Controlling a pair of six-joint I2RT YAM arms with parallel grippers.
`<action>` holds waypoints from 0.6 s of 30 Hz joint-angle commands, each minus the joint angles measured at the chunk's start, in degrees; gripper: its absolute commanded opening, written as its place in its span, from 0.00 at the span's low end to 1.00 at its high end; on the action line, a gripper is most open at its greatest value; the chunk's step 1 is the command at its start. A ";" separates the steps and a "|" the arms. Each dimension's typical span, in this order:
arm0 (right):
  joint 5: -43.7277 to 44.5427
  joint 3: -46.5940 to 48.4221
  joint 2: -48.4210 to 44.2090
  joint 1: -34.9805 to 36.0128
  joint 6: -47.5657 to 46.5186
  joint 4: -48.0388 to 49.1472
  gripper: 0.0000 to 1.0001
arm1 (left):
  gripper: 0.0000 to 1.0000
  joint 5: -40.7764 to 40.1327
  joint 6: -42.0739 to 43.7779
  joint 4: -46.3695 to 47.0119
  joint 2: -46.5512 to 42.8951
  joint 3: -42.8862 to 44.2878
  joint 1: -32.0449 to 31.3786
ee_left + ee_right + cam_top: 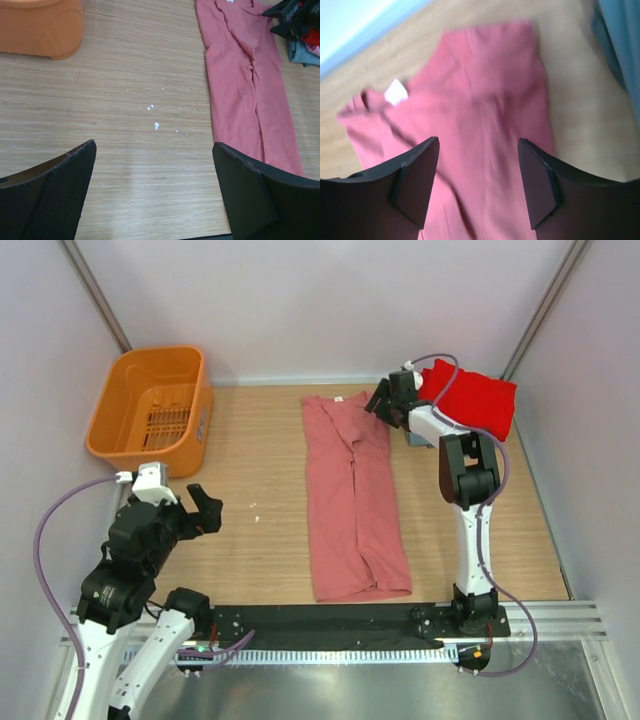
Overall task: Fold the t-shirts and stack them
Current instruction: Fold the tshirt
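A salmon-pink t-shirt [352, 500] lies on the wooden table as a long narrow strip, sides folded in, its collar end at the far side. Its white neck label [396, 92] shows in the right wrist view. My right gripper [378, 400] hovers open just over the shirt's far right corner, nothing between its fingers [420, 170]. A folded bright red t-shirt [472, 395] tops a stack at the far right, with grey-blue cloth [299, 52] under it. My left gripper [200, 508] stands wide open over bare wood at the near left, left of the salmon shirt [245, 80].
An orange plastic basket [152, 410] stands at the far left corner. White walls close the table at the back and sides. A black strip and metal rail [330, 625] run along the near edge by the arm bases. Small white specks [155, 122] dot the wood.
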 commanded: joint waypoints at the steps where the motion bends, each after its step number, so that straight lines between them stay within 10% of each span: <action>1: -0.64 -8.28 -14.13 0.41 -4.03 4.03 0.68 | 1.00 0.53 0.08 3.20 -0.51 -0.17 0.29; 18: -7.76 -12.08 -11.33 5.06 -3.15 -0.35 0.55 | 1.00 -0.61 -0.36 3.29 -1.13 -0.52 0.47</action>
